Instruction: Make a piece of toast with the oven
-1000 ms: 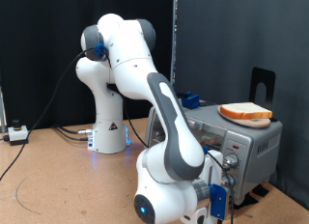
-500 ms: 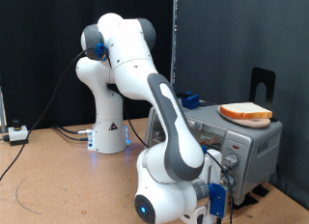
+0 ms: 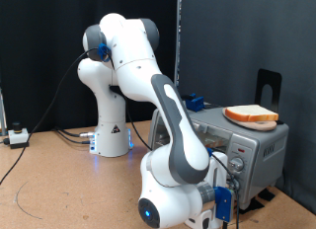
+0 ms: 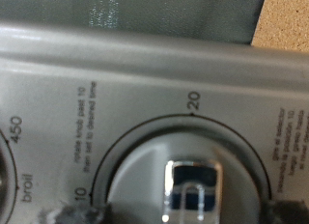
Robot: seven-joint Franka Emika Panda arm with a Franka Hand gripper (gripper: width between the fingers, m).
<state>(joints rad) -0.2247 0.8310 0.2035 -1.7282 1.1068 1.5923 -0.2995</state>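
The silver oven [image 3: 249, 150] stands at the exterior view's right, its glass door shut. A slice of toast [image 3: 251, 114] lies on top of it. A second slice does not show. My gripper [image 3: 229, 178] is low in front of the oven's knob panel, right at a knob [image 3: 235, 167]. The wrist view is filled by the oven's front panel [image 4: 58, 79], with a silver timer knob [image 4: 193, 181] very close, ringed by the marks 10 and 20. My fingers do not show clearly in either view.
A black stand [image 3: 267, 86] rises behind the oven and a blue object [image 3: 195, 101] sits beside it. Cables [image 3: 39, 165] and a small white box [image 3: 17, 137] lie on the brown table at the exterior view's left. A dark curtain hangs behind.
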